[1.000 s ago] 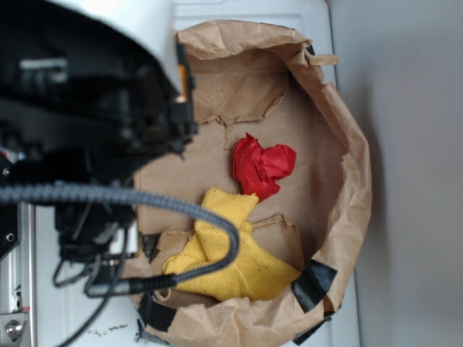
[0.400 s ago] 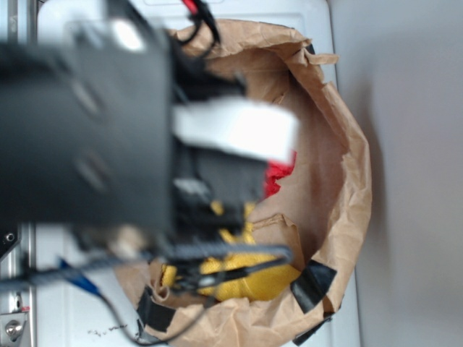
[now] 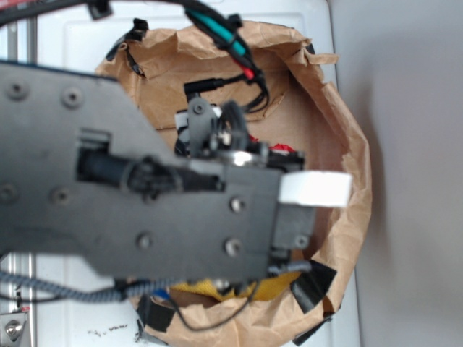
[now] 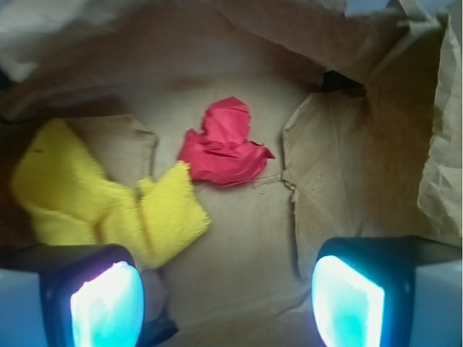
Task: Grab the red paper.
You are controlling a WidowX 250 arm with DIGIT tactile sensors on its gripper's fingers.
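Red paper (image 4: 224, 144): small crumpled bright red wad, lying on the brown floor of the paper bag (image 4: 347, 181), free of any contact with the gripper. Yellow cloth (image 4: 108, 202): larger textured piece, lying to the left of the red paper in the wrist view, one corner reaching just beside the wad's lower left edge. Gripper (image 4: 228, 303): jaws spread wide, nothing held; both fingers (image 4: 347, 300) appear at the bottom corners of the wrist view, glowing pale cyan, with the red paper above and between them, well apart from either. Exterior view: the dark arm (image 3: 145, 195) covers most of the bag's interior; only a thin red sliver of the paper (image 3: 286, 150) shows past its edge, and a strip of yellow cloth (image 3: 278, 285) below it. Bag rim (image 3: 354, 166): creased, rolled brown paper, patched with black tape (image 3: 315, 282) at the lower right
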